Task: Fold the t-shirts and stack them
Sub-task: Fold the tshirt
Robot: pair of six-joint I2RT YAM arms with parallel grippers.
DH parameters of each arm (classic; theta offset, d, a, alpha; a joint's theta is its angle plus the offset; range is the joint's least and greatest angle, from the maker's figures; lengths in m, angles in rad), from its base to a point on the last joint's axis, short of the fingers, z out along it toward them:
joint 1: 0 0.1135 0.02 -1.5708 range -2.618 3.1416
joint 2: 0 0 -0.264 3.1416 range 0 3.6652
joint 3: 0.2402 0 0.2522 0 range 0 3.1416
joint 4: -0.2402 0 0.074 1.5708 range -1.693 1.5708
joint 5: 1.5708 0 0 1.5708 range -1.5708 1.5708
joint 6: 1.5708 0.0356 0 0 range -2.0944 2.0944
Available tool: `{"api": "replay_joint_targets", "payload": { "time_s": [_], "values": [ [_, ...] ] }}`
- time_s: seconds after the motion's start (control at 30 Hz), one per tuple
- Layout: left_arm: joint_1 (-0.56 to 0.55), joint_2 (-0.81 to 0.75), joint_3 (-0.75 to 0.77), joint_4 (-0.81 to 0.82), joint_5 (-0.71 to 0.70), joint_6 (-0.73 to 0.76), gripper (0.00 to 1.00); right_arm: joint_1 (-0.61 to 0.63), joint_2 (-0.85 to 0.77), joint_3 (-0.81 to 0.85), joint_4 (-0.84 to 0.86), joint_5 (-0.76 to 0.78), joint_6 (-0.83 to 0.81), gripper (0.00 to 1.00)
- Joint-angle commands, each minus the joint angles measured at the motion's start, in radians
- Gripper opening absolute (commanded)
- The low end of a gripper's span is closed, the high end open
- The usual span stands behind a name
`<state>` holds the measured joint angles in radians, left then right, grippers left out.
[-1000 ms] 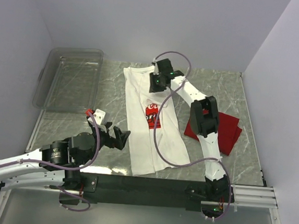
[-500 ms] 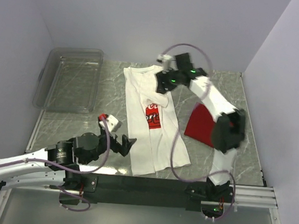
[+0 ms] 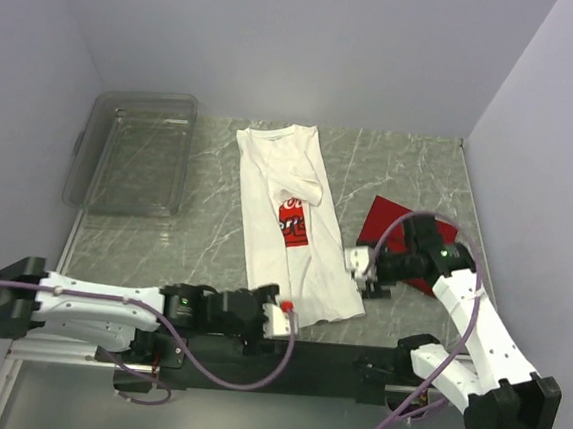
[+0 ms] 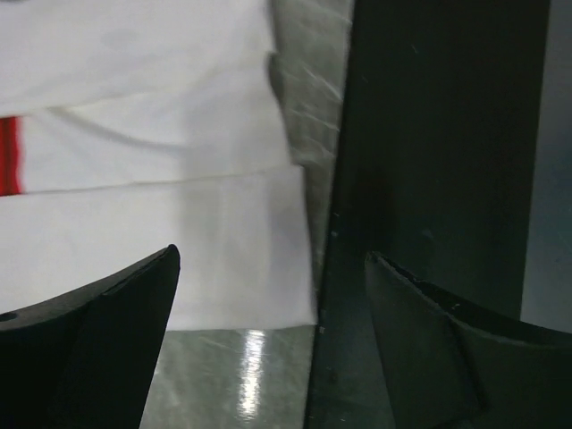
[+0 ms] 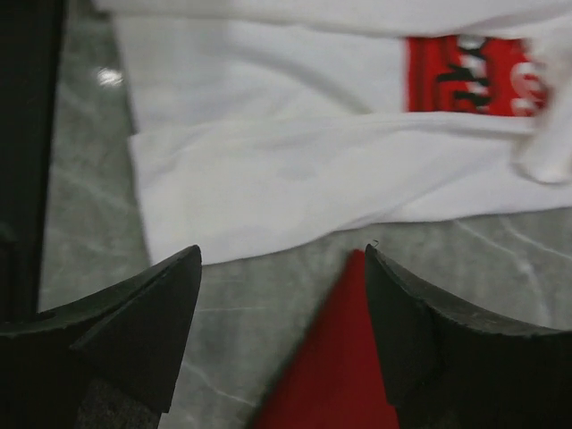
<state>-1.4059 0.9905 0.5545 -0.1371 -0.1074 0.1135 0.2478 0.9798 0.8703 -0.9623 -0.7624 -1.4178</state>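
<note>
The white t-shirt (image 3: 283, 254) lies folded lengthwise down the middle of the table, its red chest print (image 3: 293, 221) facing up. The red t-shirt (image 3: 391, 222) lies flat to its right, partly under my right arm. My left gripper (image 3: 281, 319) is open, low at the white t-shirt's near hem. In the left wrist view the hem corner (image 4: 223, 259) lies between the left gripper's (image 4: 273, 256) spread fingers. My right gripper (image 3: 360, 271) is open by the shirt's near right corner. In the right wrist view the right gripper (image 5: 282, 253) spans bare table, with the white t-shirt (image 5: 304, 179) ahead and the red t-shirt (image 5: 340, 375) below.
A clear plastic bin (image 3: 131, 151) stands at the back left. The black rail (image 3: 254, 357) runs along the table's near edge, and it also shows as a dark strip (image 4: 429, 134) beside my left fingers. Walls close in the back and both sides.
My right arm pulled back from the shirt's collar end to its near right corner and its jaws opened. My left arm swung right, to the white shirt's near hem.
</note>
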Motion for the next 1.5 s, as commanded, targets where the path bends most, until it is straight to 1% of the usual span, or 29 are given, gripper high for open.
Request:
{"api": "replay_joint_targets", "payload": {
  "time_s": [0.0, 0.03, 0.1, 0.2, 0.3, 0.33, 0.5, 0.6, 0.63, 0.83, 1.0, 1.17, 1.37, 1.47],
  "values": [
    [-0.083, 0.115, 0.007, 0.050, 0.003, 0.022, 0.89, -0.005, -0.070, -0.134, -0.173, 0.043, -0.300, 0.79],
    [-0.102, 0.138, 0.021, 0.036, -0.033, 0.015, 0.86, -0.004, -0.096, -0.160, -0.153, 0.057, -0.299, 0.79],
    [-0.126, 0.187, 0.031, 0.042, -0.067, 0.017, 0.86, -0.004, -0.107, -0.221, -0.135, 0.081, -0.300, 0.78],
    [-0.130, 0.243, 0.047, 0.044, -0.092, 0.037, 0.84, 0.007, -0.105, -0.266, -0.125, 0.118, -0.328, 0.75],
    [-0.130, 0.299, 0.056, 0.041, -0.121, 0.055, 0.82, 0.024, -0.098, -0.297, -0.067, 0.149, -0.311, 0.73],
    [-0.130, 0.313, 0.058, 0.039, -0.129, 0.061, 0.78, 0.025, -0.093, -0.301, -0.059, 0.152, -0.306, 0.73],
    [-0.130, 0.385, 0.058, 0.033, -0.192, 0.063, 0.70, 0.050, -0.058, -0.306, -0.021, 0.149, -0.288, 0.72],
    [-0.128, 0.389, 0.048, 0.042, -0.221, 0.063, 0.61, 0.088, -0.033, -0.304, 0.017, 0.158, -0.265, 0.71],
    [-0.128, 0.386, 0.045, 0.048, -0.230, 0.063, 0.56, 0.097, -0.021, -0.304, 0.023, 0.170, -0.247, 0.71],
    [-0.113, 0.335, 0.010, 0.064, -0.235, 0.068, 0.55, 0.163, 0.023, -0.313, 0.082, 0.183, -0.195, 0.70],
    [-0.100, 0.372, 0.018, 0.027, -0.239, 0.075, 0.51, 0.200, 0.046, -0.323, 0.118, 0.204, -0.158, 0.67],
    [-0.100, 0.393, 0.012, 0.028, -0.238, 0.094, 0.51, 0.258, 0.062, -0.346, 0.140, 0.256, -0.112, 0.65],
    [-0.102, 0.416, 0.010, 0.042, -0.229, 0.103, 0.51, 0.294, 0.075, -0.366, 0.166, 0.302, -0.050, 0.62],
    [-0.102, 0.428, 0.012, 0.042, -0.226, 0.107, 0.47, 0.311, 0.108, -0.358, 0.186, 0.314, -0.004, 0.57]
  ]
}}
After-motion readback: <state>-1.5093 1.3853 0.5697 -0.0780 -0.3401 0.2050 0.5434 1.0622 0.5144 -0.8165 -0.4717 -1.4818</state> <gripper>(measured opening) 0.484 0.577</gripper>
